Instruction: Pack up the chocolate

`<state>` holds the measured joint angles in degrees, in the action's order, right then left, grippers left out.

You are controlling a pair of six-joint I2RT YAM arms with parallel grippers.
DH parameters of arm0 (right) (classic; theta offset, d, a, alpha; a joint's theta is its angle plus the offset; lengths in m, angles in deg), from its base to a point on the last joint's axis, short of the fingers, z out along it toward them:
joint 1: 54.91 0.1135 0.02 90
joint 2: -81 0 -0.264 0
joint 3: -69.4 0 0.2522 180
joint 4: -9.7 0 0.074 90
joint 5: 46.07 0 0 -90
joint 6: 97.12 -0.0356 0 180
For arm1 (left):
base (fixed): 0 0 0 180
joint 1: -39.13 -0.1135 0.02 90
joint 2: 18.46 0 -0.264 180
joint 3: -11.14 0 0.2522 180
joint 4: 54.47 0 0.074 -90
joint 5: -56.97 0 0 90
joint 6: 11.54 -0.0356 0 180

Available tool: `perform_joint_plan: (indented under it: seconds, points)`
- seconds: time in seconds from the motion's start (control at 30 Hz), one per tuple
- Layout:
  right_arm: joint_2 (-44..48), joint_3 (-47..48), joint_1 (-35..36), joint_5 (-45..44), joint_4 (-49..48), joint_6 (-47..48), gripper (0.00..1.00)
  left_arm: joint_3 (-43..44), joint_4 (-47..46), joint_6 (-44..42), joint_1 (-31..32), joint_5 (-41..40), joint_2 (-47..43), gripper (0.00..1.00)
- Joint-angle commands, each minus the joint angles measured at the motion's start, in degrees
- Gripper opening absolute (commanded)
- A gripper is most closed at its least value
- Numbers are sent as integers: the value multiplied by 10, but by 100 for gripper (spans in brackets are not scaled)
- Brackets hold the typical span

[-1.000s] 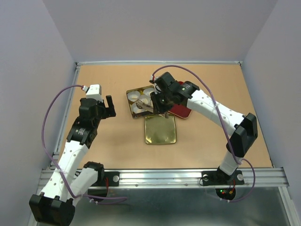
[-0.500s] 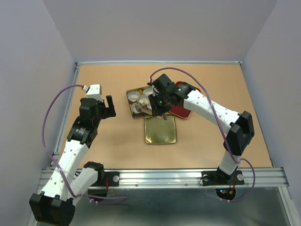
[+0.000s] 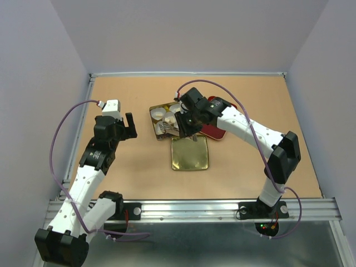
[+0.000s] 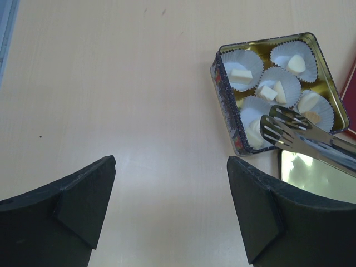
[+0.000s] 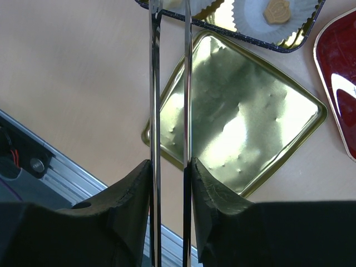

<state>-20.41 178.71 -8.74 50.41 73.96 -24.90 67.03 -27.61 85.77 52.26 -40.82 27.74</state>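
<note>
An open tin box holds white paper cups with cream-white chocolate lumps and one tan lump. It also shows in the top view. My right gripper is shut on metal tongs. The tongs' slotted tips hover over the box's near cups, close together, and I cannot see a lump between them. The tan lump shows at the top of the right wrist view. My left gripper is open and empty over bare table, left of the box.
The gold tin lid lies inside-up just in front of the box, under the tongs. A red tray lies right of the box, partly under my right arm. Walls enclose the table on three sides.
My right gripper has moved a little left with the tongs, bringing their tips further over the box. The left arm has not moved.
</note>
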Motion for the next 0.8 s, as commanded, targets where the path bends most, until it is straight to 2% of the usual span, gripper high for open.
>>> perform_joint_plan:
  seconds: [0.0, 0.2, 0.47, 0.6, 0.77]
  points:
    - [16, 31, 4, -2, -24, 3, 38, 8, -17, -5, 0, -7, -10, 93]
    - [27, 34, 3, -20, -23, -1, 38, 8, -13, -6, 1, -8, -16, 93]
    - [51, 69, 1, -103, -22, 0, 37, 8, -7, -7, 1, -6, -25, 93]
    - [74, 63, -20, -131, -17, 2, 37, 9, -6, -10, 1, 1, -24, 93]
    - [134, 19, -82, -163, -14, 5, 36, 16, -1, -17, 1, 8, -20, 93]
